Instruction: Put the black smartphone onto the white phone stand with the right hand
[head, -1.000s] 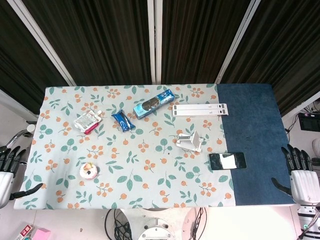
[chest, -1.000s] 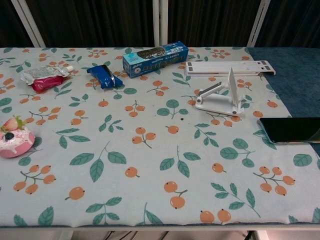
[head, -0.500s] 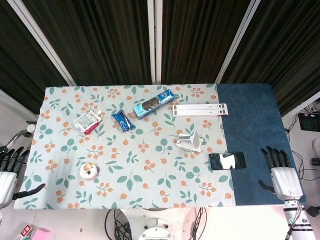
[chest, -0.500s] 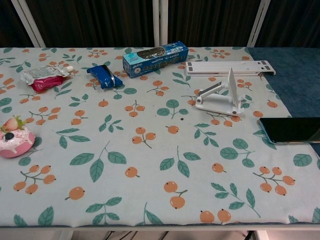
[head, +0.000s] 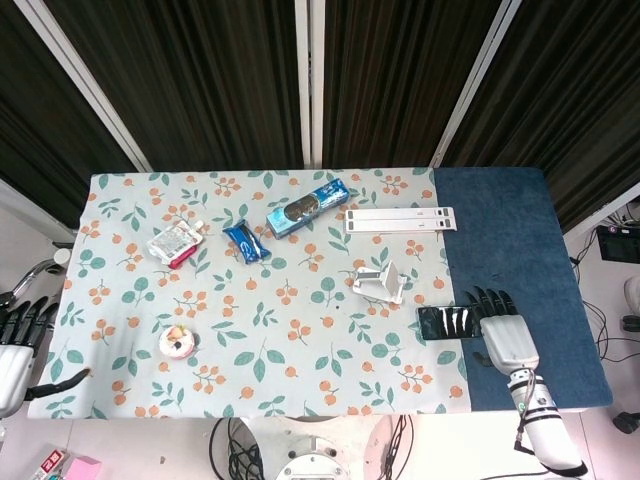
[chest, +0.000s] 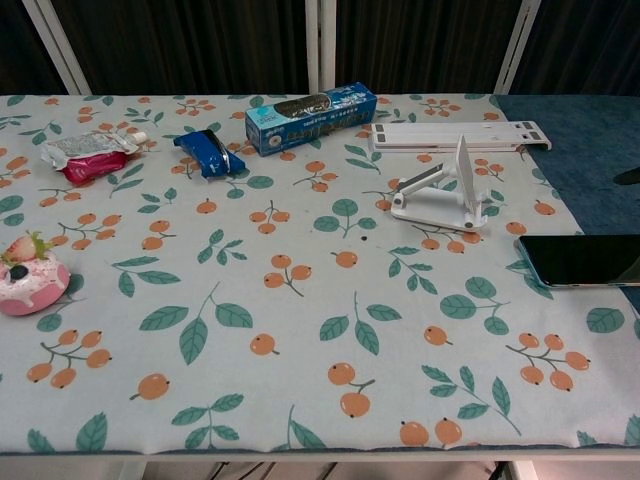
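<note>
The black smartphone (head: 447, 322) (chest: 582, 260) lies flat, screen up, where the floral cloth meets the blue cloth. The white phone stand (head: 380, 283) (chest: 445, 190) stands just left of it and a little farther back, with nothing on it. In the head view my right hand (head: 503, 335) hovers at the phone's right end, fingers spread and holding nothing, its fingertips (head: 488, 297) near the phone's far corner. The chest view shows only a dark fingertip of this hand, at its right edge. My left hand (head: 14, 352) hangs off the table's left edge, fingers apart and empty.
A long white folded rack (head: 399, 219) lies behind the stand. A blue box (head: 307, 207), a blue packet (head: 245, 241), a pink-silver pouch (head: 174, 243) and a strawberry cake toy (head: 177, 342) sit to the left. The blue cloth (head: 520, 240) covers the table's right side.
My right hand has travelled left from beyond the table's right edge to the phone's right end. The phone, the stand and the left hand have not moved.
</note>
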